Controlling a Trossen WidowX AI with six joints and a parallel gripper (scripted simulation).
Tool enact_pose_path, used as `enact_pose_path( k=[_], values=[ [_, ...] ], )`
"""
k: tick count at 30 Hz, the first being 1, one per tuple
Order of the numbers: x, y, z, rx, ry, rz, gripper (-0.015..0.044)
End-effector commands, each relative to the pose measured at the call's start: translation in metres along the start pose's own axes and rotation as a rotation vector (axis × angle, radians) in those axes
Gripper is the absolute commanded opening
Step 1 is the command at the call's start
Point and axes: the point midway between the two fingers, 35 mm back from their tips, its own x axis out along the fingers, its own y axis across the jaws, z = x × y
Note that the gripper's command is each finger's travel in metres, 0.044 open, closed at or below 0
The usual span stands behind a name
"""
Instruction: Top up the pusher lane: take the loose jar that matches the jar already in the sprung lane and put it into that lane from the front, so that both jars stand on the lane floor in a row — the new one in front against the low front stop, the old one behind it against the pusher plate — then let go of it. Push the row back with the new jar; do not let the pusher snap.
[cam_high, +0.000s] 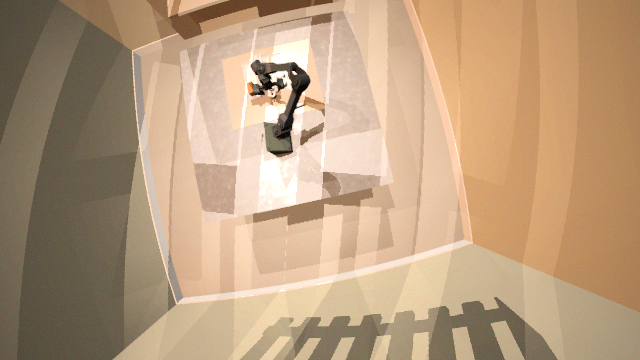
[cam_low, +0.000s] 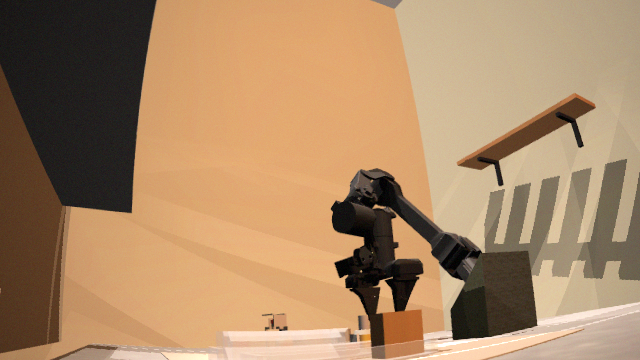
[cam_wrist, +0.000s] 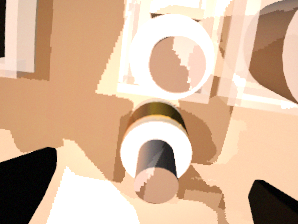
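Note:
My gripper (cam_low: 386, 310) (cam_wrist: 156, 175) is open and empty, pointing down. In the wrist view its black fingertips stand wide apart on either side of a loose jar (cam_wrist: 156, 156). That jar has a white shoulder, a gold-brown band and a narrow dark neck with a flat top; its grey neck (cam_low: 360, 322) seems to show in the exterior view beside the orange block. Beyond it, a round white jar (cam_wrist: 140, 55) with a flat brownish top stands within a pale, clear-walled lane (cam_wrist: 122, 85). Glare hides its body, the pusher plate and the front stop.
A larger brown cylinder (cam_wrist: 267, 50) is at the wrist view's upper right. A pale-framed compartment (cam_wrist: 27, 50) with something black is at the upper left. An orange block (cam_high: 250, 88) (cam_low: 402, 333) stands near the gripper. The arm rises from a dark green base block (cam_high: 279, 145) (cam_low: 507, 295).

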Motion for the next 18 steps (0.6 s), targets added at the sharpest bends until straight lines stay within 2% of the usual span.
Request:
enact_pose_path(
  k=[1,18],
  values=[
    [0.006,0.000,-0.002,-0.010,0.000,-0.004,0.0440],
    [0.032,0.000,-0.002,-0.010,0.000,-0.005,0.0440]
  ],
)
